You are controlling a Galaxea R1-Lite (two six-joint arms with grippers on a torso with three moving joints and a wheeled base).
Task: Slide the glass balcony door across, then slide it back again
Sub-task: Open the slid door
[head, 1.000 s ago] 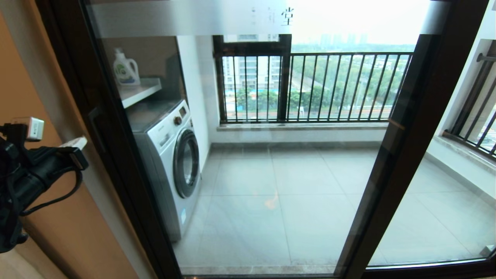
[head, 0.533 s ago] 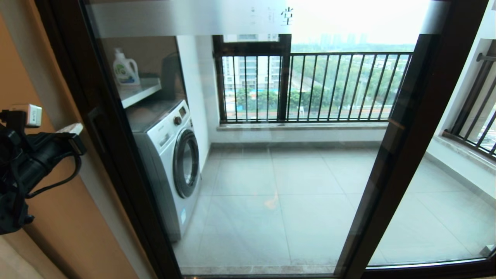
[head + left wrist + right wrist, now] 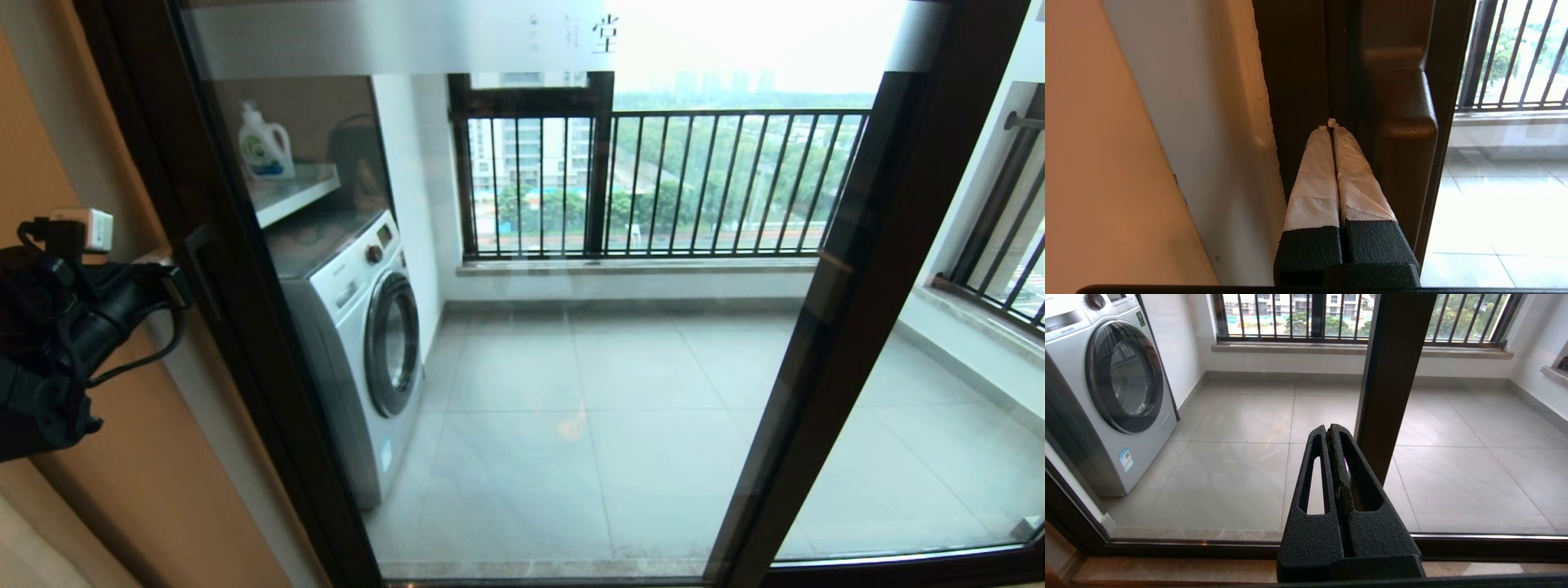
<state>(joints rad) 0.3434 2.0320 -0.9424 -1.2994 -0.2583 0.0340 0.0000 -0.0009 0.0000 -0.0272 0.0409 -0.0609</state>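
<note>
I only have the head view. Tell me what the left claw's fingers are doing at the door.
Observer: The left claw is shut. Its taped tips point into the dark frame beside the handle, not around it.
Operator: Report the right claw. It's outside my view.
Observer: The right claw is shut on nothing. It points at the door glass, next to the dark upright.
</note>
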